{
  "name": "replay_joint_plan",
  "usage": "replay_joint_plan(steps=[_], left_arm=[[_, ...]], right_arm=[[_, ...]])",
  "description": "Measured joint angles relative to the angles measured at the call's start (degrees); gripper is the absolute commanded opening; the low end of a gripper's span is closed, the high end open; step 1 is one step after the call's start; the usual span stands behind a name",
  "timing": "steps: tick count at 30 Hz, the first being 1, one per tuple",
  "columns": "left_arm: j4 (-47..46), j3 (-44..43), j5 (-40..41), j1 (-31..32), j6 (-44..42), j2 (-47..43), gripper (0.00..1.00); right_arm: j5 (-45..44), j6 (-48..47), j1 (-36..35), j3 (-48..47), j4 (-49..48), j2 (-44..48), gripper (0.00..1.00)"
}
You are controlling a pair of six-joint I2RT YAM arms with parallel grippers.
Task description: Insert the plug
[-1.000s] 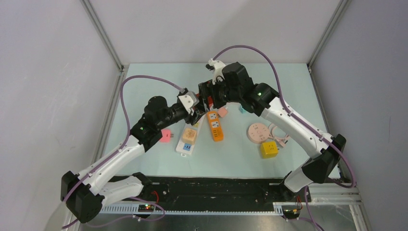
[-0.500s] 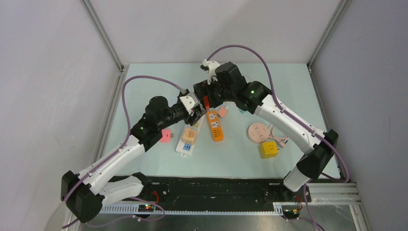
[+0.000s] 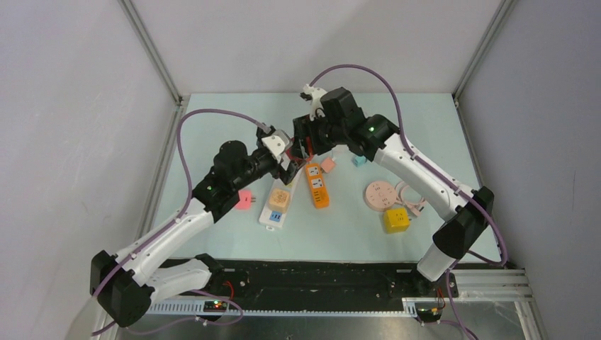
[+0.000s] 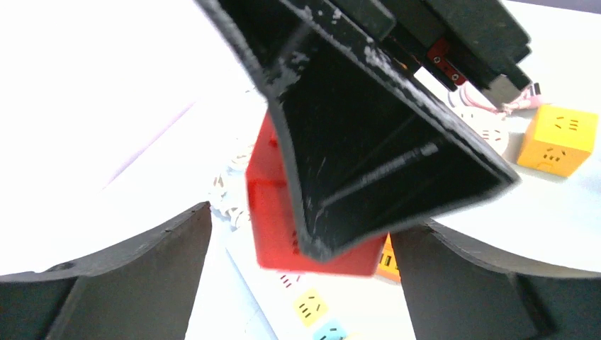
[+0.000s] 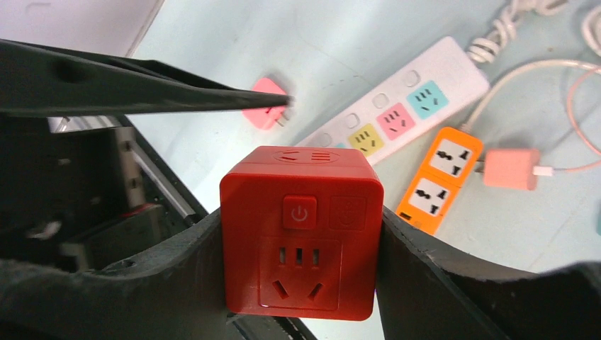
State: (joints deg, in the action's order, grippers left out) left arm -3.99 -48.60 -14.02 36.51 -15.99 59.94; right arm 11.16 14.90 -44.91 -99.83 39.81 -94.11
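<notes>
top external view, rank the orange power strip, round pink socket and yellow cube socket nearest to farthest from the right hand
From the right hand, which grips the red cube socket:
1. orange power strip, just below it in view, mid-table
2. round pink socket, farther right
3. yellow cube socket, right side, toward the near edge

Light: scene is lit brightly and evenly | shadows: cast faintly | left wrist: surface (image 4: 560,212) is washed out | foregrounds: blurred

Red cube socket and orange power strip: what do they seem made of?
The red cube socket: probably hard plastic, smooth satin finish; moulded button, crisp slots. The orange power strip: likely plastic too, matte orange shell, white socket faces.
</notes>
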Motion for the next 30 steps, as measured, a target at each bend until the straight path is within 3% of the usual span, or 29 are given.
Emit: replay_joint_plan(steps=[6,13,21,25,30], left_arm=[[2.58,-2.78,7.04,-0.74,7.56,-0.70,0.98],[8.90,-10.84,11.37,-6.05,17.66,-0.70,0.98],[13.09,-9.77,16.48,-14.88,30.86,-0.07,0.98],[14.19,-7.82,17.55,-16.90,34.32,-0.07,0.98],[14.99,-4.98,19.02,-18.84,38.64,-1.14,0.98]], right_arm=[[6.56,0.55,8.11,0.00,-0.13,-0.92,0.00],[28.15,13.70,21.70,2.60,-14.69,-2.01,0.00],[45.51,23.45,23.87,3.06,-28.65,-5.03,0.00],[48.52,17.46,23.10,1.68,-27.28,-6.08,0.00],[42.66,-1.70,20.04,-6.54,-15.63,-10.71,0.00]])
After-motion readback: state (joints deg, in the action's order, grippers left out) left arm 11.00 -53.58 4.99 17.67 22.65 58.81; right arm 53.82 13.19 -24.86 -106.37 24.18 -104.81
